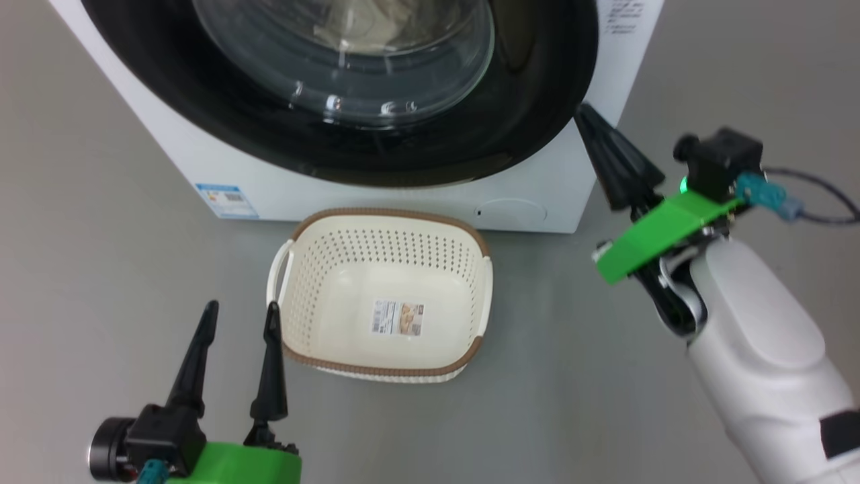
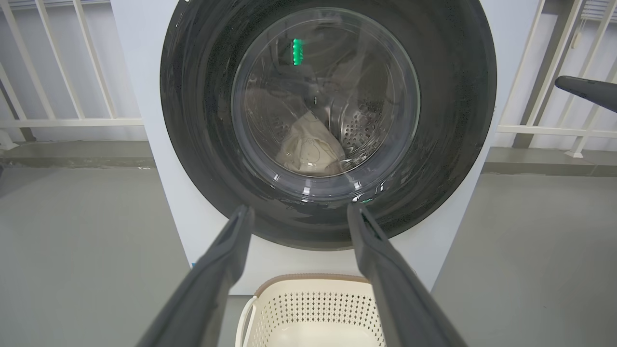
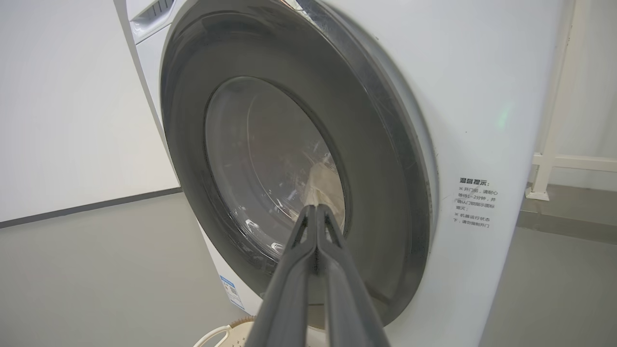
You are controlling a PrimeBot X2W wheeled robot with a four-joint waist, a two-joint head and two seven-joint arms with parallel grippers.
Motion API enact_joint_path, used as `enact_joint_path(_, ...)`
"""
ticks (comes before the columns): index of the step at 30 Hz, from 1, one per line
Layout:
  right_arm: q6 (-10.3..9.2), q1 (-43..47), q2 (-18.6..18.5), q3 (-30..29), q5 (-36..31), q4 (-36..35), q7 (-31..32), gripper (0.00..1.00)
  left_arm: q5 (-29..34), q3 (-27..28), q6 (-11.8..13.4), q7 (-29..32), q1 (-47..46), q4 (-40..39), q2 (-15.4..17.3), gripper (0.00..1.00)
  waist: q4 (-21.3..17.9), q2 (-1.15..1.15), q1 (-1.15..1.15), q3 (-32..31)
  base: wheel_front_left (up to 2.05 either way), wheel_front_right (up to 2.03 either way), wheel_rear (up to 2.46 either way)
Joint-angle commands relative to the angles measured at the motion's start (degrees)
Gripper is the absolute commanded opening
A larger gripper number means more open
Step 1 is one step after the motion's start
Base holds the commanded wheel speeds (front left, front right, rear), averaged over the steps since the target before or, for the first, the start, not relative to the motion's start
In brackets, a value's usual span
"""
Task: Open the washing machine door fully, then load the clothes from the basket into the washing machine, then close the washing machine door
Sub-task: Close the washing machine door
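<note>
**Washer (image 1: 416, 198) front with the door (image 1: 544, 101) lying flat against it.** Cream clothes (image 2: 308, 152) lie in the drum (image 2: 359, 127), seen through the door glass. The basket (image 1: 322, 269) stands upright on the floor (image 1: 571, 376) just before the washer, its bottom label (image 1: 398, 317) uncovered. Left gripper (image 1: 242, 307): fingers spread wide, holding nothing, at the basket's near left corner. Right gripper (image 1: 583, 111): fingers pressed together, gripping nothing, tips at the door's right edge; whether they touch it cannot be told.

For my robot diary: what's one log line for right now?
door: looks shut; clothes: in washer; basket: empty; left tool: open; right tool: shut, at door rim
</note>
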Motion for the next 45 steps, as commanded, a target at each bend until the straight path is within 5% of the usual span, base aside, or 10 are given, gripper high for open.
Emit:
enact_joint_path(1, -0.28, 3.0, 0.9, -0.8, -1.3, -2.5, 0.4, 1.0, 0.4, 2.2, -0.3, -0.5, 0.2, -1.1, 1.1, 1.0, -1.7, 0.0, 0.0, -2.1, 0.0, 0.0, 0.0)
enact_joint_path(21, -0.28, 30.9, 6.0, -18.0, -13.7, -22.9, 7.6, 1.0, 0.0, 1.5, -0.5, 1.3, 4.4, -0.8, 3.7, 1.0, -7.3, 0.0, 0.0, -9.6, 0.0, 0.0, 0.0)
enact_joint_path(32, -0.28, 42.9, 8.8, -21.7, -16.9, -34.1, 12.6, 1.0, -0.7, 1.3, 0.2, 2.7, 7.1, -2.1, 4.4, 1.0, -9.4, 0.0, 0.0, -12.2, 0.0, 0.0, 0.0)
enact_joint_path(45, -0.28, 47.3, 9.9, -24.0, -18.2, -39.0, 15.1, 1.0, -1.3, 1.5, 1.1, 3.3, 8.4, -3.3, 4.9, 1.0, -10.2, 0.0, 0.0, -12.7, 0.0, 0.0, 0.0)
